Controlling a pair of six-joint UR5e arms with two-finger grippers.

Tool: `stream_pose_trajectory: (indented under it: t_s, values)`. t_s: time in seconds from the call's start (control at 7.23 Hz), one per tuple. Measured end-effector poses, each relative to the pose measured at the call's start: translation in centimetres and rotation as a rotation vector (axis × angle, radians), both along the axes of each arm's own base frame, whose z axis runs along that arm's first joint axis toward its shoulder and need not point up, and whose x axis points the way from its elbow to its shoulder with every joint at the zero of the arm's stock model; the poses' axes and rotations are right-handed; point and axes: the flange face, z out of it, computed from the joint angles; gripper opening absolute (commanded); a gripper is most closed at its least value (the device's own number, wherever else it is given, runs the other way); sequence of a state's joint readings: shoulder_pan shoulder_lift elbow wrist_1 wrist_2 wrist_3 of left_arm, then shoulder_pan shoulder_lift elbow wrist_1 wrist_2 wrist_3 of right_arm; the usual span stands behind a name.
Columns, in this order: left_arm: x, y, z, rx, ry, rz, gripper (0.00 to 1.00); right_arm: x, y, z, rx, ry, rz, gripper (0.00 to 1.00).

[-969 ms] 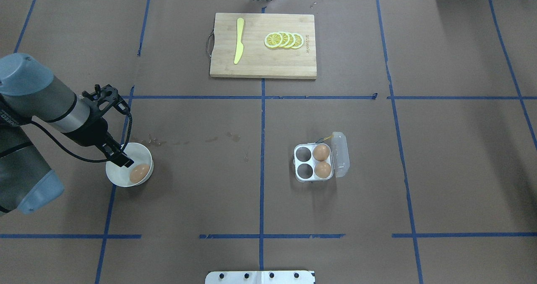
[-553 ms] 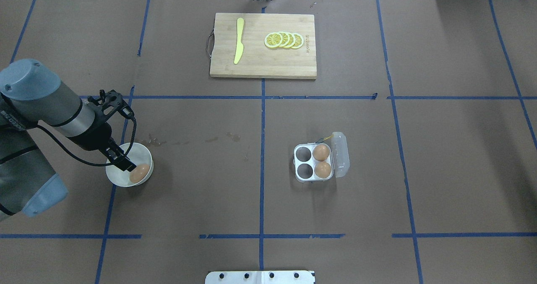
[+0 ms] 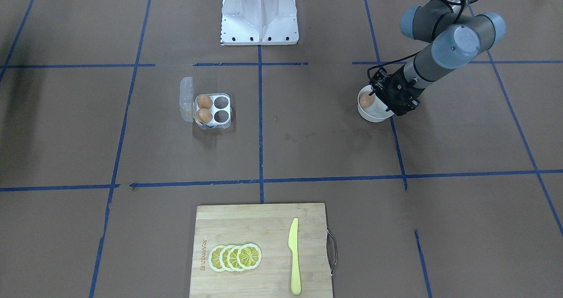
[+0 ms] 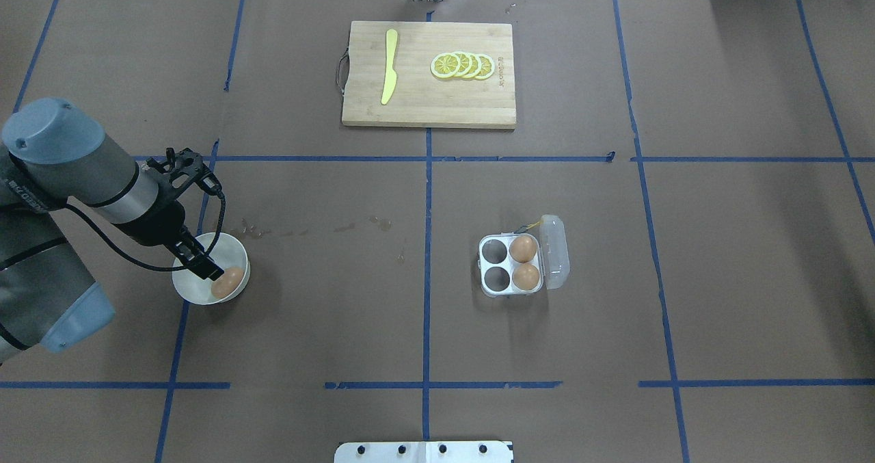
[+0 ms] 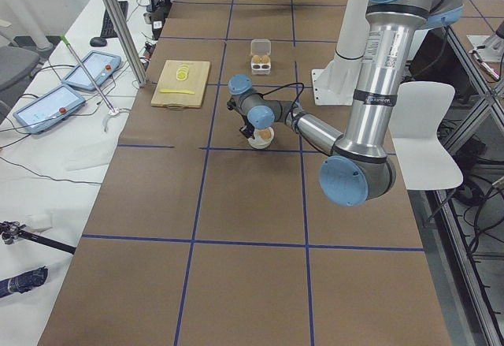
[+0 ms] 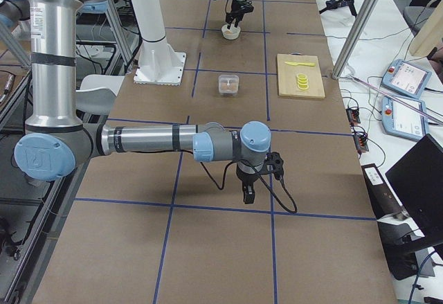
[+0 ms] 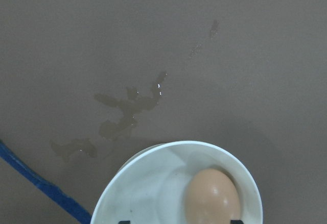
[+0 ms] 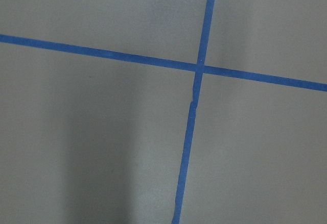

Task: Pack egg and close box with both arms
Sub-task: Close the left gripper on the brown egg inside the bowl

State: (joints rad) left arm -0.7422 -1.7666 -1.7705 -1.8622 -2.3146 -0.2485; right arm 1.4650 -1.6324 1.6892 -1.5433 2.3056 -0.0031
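Observation:
One orange-brown egg (image 4: 227, 282) lies in a round white bowl (image 4: 183, 286) at the table's left; it also shows in the left wrist view (image 7: 211, 196) and the front view (image 3: 365, 99). My left gripper (image 4: 207, 270) is open and reaches down into the bowl, its tips beside the egg and not closed on it. The clear box (image 4: 511, 266) stands right of centre with its lid (image 4: 555, 252) open; two eggs (image 4: 523, 249) fill its right cells and the left cells are empty. My right gripper (image 6: 248, 192) shows only in the exterior right view, over bare table, and I cannot tell its state.
A wooden cutting board (image 4: 428, 107) with a yellow knife (image 4: 389, 66) and lemon slices (image 4: 463, 65) lies at the far middle. The white robot base (image 3: 259, 12) stands at the near edge. Wet stains (image 7: 125, 114) mark the paper beside the bowl.
My left gripper has moved a little to the right, toward the near edge and down into the bowl, closer to the egg. The egg and the box have not moved.

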Motion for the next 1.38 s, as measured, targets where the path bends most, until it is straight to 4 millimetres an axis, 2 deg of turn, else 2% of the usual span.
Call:
stream_pose_trajectory:
  t_s: [1.38]
  values:
    - [2.0, 0.8, 0.2, -0.007, -0.004, 0.035, 0.71, 0.0, 0.0, 0.1, -0.001, 0.000, 0.000, 1.00]
